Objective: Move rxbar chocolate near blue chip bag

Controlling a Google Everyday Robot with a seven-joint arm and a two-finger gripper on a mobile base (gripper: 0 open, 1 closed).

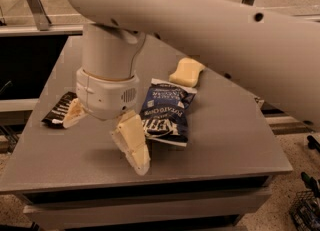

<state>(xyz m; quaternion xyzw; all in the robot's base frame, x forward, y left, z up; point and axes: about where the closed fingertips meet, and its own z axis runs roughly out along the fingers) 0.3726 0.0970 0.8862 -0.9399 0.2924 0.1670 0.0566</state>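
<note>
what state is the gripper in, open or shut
Open: the gripper, between the rxbar chocolate and the blue chip bag, has its fingers spread wide apart.

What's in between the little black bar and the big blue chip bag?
The gripper is there, open, hanging between the rxbar chocolate and the blue chip bag, one finger by the bar, in the camera view.
</note>
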